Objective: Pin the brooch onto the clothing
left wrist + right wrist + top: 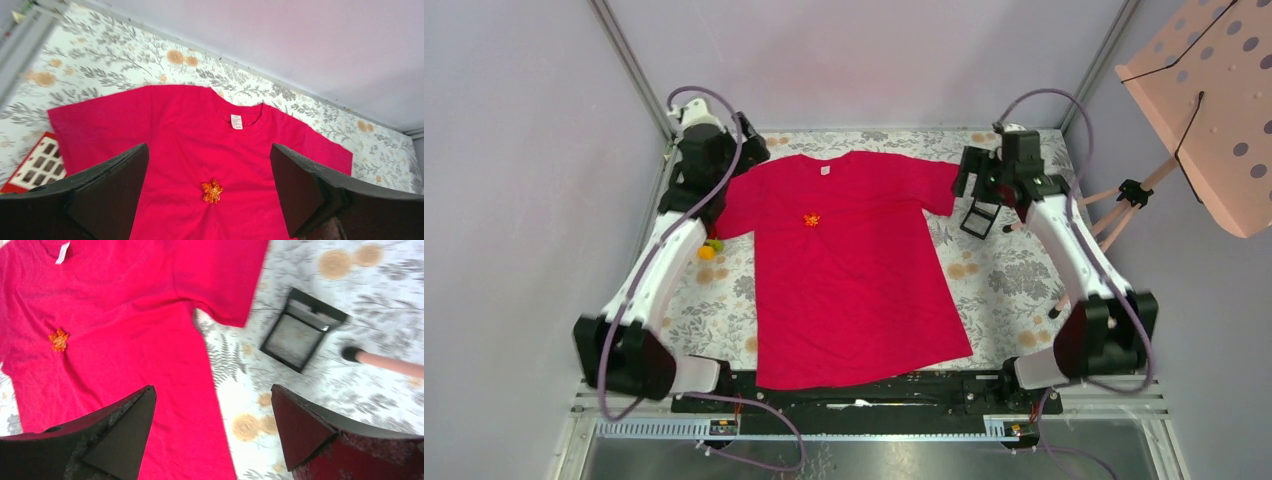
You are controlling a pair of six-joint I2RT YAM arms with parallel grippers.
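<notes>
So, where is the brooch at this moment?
In the top view the brooch lies on the chest of the shirt, a little below the neck label, on the side nearer the left arm.

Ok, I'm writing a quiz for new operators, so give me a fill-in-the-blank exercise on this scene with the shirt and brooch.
1. The brooch lies on the chest of the ____ T-shirt.
2. The label at the neck is ____.
3. The black case lies on the tablecloth, on the robot's ____ side.
4. The left hand and right hand are both ____, holding nothing.

Missing words: red; white; right; open.
</notes>
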